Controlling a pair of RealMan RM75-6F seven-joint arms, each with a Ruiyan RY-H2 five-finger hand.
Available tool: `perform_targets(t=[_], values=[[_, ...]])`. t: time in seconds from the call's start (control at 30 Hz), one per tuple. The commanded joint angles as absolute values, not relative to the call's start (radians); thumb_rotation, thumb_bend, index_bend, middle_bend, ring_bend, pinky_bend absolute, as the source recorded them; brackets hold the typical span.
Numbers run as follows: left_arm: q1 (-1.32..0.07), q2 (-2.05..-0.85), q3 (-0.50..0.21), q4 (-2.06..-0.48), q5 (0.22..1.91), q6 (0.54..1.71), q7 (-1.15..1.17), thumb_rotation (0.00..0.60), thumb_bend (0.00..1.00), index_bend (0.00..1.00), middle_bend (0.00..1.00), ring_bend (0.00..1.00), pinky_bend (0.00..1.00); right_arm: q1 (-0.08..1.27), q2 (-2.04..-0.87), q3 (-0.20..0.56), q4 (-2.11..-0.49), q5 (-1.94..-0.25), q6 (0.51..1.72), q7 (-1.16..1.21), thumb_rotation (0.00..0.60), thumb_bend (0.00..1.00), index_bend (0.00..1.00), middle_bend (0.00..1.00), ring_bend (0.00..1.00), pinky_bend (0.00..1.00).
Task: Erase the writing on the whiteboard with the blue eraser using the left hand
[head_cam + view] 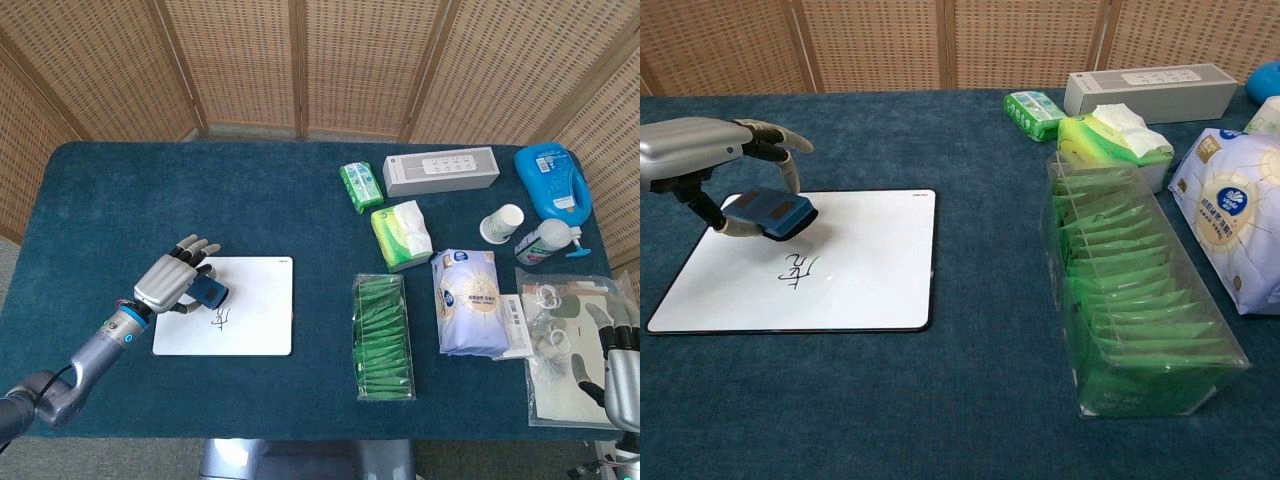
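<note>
Holding the blue eraser (776, 211) by its sides, your left hand (172, 282) hovers over the whiteboard (860, 290), just beyond the writing (798, 269). Light, rigid block: press flat.

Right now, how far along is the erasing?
Done: the left robot hand holds the blue eraser over the whiteboard. In hand: positioning it, apparently lifted off the surface. Left: the black writing looks fully intact, so no erasing shows.
</note>
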State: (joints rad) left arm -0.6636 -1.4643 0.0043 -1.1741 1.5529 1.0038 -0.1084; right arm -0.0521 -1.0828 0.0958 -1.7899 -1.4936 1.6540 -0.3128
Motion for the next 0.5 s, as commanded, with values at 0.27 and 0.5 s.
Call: perform_targets(t=[0.27, 0.5], values=[[-0.671, -1.478, 0.029, -1.192, 1.579, 0.991, -0.012, 0.6, 0.31, 0.63, 0.13, 0.0, 0.0, -0.059, -1.081, 0.092, -1.783, -1.496, 1.661, -0.295, 0.6, 0.35, 0.17, 0.1, 0.0, 0.06], [-0.672, -1.495, 0.036, -1.206, 1.583, 0.988, 0.047, 0.6, 0.31, 0.63, 0.13, 0.0, 0.0, -0.062, -1.08, 0.091, -1.778, -1.499, 1.664, -0.282, 0.6, 0.35, 0.17, 0.1, 0.0, 0.06]])
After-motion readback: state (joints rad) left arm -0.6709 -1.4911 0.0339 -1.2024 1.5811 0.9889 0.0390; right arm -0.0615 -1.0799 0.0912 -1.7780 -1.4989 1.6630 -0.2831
